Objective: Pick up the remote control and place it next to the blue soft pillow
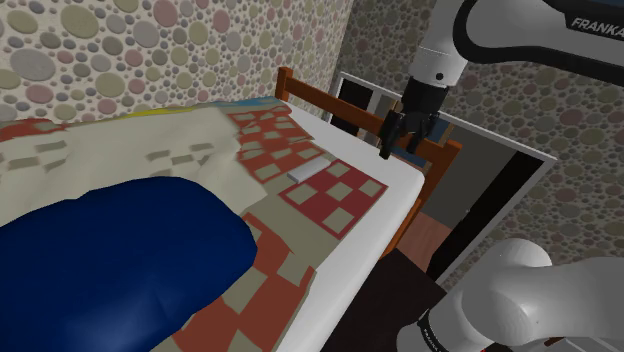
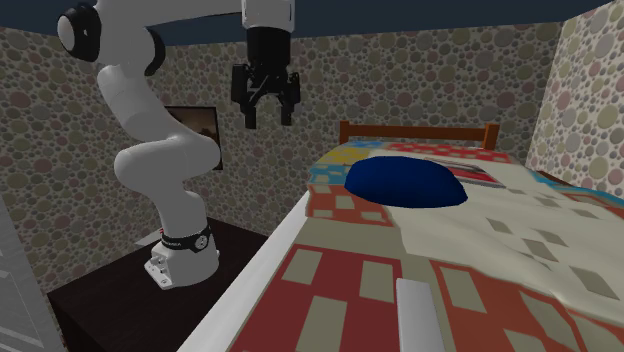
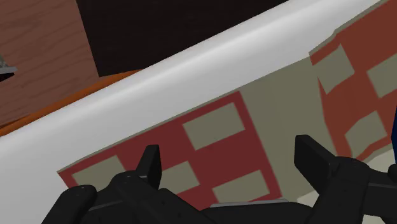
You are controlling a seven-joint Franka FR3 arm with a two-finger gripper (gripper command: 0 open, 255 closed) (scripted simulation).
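My gripper (image 1: pixel 396 147) hangs over the bed (image 1: pixel 383 212) edge, fingers (image 3: pixel 150 164) spread wide, holding nothing. Pale remote (image 1: pixel 308 168) lies flat on the checked quilt (image 1: pixel 340 196), well apart from the blue pillow (image 1: pixel 110 262).

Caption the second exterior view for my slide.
Open tool hangs beside the bed; pale remote lies on it, apart from blue pillow.
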